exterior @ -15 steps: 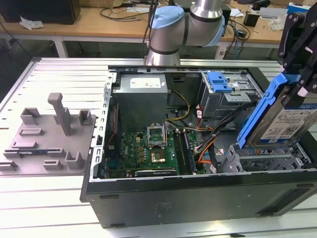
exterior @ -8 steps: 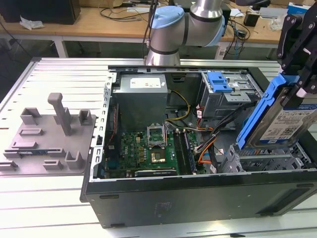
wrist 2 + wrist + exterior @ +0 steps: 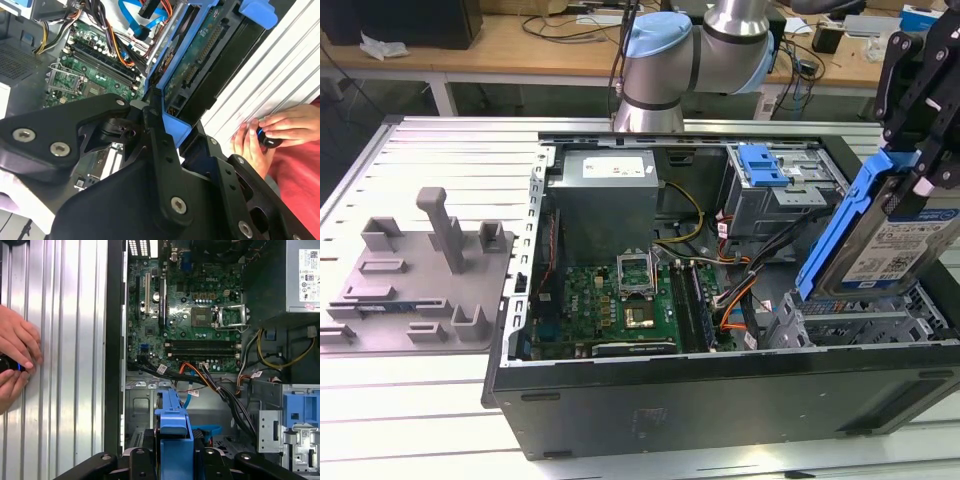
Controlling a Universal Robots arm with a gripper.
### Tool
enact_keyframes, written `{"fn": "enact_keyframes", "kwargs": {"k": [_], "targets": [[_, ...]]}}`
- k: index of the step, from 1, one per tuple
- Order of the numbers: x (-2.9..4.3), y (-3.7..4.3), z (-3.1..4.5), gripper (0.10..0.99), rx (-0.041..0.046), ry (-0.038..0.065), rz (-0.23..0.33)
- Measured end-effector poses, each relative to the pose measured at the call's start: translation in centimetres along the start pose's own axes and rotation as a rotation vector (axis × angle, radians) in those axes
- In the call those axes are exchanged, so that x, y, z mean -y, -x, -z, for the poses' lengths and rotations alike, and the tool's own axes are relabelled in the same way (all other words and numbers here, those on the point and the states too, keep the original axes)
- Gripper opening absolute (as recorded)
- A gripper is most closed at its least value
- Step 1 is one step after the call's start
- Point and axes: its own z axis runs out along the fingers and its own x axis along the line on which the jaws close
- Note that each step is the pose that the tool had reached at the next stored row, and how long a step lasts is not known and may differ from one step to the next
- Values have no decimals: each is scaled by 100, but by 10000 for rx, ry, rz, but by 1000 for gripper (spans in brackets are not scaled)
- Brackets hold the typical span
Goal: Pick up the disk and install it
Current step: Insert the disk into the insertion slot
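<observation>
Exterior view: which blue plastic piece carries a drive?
The blue plastic carrier framing the silver rectangular disk, clamped in the black end effector at the exterior view's right. The blue ribbed plastic latch atop the grey metal cage has none.

- The arm (image 3: 665, 70) stands at the far side of the scene, its upper joints bending toward the exterior view's right.
- The tool (image 3: 920, 172) hangs at that right side, jaws clamped on the tilted disk (image 3: 892, 245).

Robotics lab or workshop, open computer case (image 3: 720, 400) on ribbed aluminium table (image 3: 450, 150), cable-strewn wooden benches (image 3: 520, 45) behind
</observation>
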Motion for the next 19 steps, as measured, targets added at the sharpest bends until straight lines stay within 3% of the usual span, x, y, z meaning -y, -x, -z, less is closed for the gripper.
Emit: {"fn": "enact_keyframes", "kwargs": {"k": [14, 19], "targets": [[2, -14, -34, 369, -6, -2, 111], [3, -38, -38, 369, 27, -3, 112]]}}
